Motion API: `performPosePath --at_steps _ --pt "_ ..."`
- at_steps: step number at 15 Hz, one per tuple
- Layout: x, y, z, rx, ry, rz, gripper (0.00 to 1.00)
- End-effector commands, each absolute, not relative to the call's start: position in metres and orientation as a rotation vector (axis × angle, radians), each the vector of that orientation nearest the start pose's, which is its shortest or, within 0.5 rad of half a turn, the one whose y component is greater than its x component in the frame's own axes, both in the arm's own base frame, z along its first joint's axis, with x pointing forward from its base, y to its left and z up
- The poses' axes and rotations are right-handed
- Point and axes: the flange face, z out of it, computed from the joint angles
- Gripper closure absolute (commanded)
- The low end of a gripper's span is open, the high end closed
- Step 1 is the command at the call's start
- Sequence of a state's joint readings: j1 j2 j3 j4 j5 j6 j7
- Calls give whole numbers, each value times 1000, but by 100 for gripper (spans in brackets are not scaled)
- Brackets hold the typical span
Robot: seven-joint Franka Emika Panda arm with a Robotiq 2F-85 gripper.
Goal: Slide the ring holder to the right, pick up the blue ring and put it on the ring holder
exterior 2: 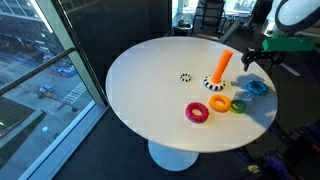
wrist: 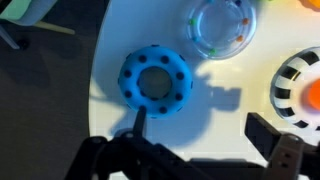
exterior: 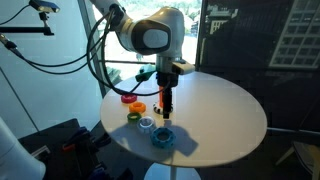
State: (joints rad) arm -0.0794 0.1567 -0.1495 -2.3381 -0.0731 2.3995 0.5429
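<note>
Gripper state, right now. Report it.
Gripper: open, holding nothing; the blue ring lies ungripped below it.

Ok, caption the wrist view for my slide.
Open gripper poised by the blue ring; a pale ring at top, the ring holder at right.

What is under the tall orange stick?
A small round black-and-white striped base holds the slim orange peg up on the white round table. The tabletop beneath that base is covered, so unseen.
</note>
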Motion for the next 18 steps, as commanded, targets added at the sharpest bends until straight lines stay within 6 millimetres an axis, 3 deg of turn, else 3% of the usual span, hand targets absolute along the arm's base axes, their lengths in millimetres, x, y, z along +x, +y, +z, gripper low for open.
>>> performPosePath --at_steps 1,9,18 --pt "485 -125 256 -3021 1114 63 0" --pt "487 -122 252 -3015 1140 92 0" --pt "468 -152 232 -3010 1238 159 0"
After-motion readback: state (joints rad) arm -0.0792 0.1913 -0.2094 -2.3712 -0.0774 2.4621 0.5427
